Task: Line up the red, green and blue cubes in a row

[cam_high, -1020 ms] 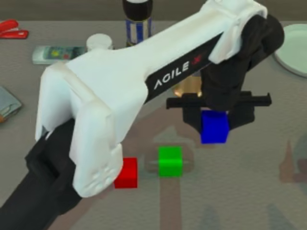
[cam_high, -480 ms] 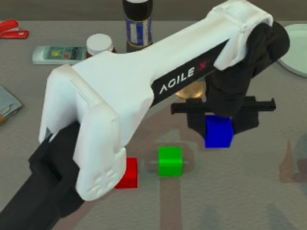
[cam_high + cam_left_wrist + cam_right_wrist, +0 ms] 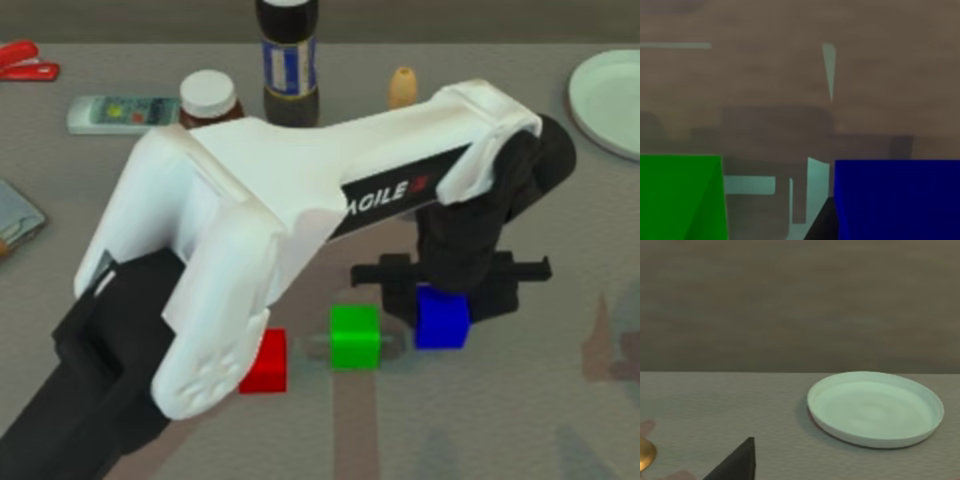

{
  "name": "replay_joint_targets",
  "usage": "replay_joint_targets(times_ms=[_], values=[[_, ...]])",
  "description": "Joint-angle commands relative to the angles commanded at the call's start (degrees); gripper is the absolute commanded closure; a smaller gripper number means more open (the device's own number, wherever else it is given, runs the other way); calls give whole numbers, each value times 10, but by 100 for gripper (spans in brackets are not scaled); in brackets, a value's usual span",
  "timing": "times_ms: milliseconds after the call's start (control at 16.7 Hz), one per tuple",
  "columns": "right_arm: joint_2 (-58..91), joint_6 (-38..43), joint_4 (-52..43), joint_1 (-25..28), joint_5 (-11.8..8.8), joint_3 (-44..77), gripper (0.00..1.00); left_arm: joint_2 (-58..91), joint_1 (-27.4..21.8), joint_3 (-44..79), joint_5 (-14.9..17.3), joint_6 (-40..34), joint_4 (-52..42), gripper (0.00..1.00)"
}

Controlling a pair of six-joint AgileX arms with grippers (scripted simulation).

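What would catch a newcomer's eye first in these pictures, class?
The big white left arm sweeps across the table, its gripper shut on the bright blue cube. That cube sits right of the bright green cube, with the bright red cube further left, partly under the arm.

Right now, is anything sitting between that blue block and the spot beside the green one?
Nothing visible. The left tool holds the blue cube just right of the green cube, with only bare table in the gap between them.
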Motion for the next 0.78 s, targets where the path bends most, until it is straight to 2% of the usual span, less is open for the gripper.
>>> replay_joint_targets(times_ms=[240,780], values=[[0,0,0,0,0,0,0,0,0,-3,0,0,3,100],[0,0,0,0,0,0,0,0,0,-3,0,0,3,32]])
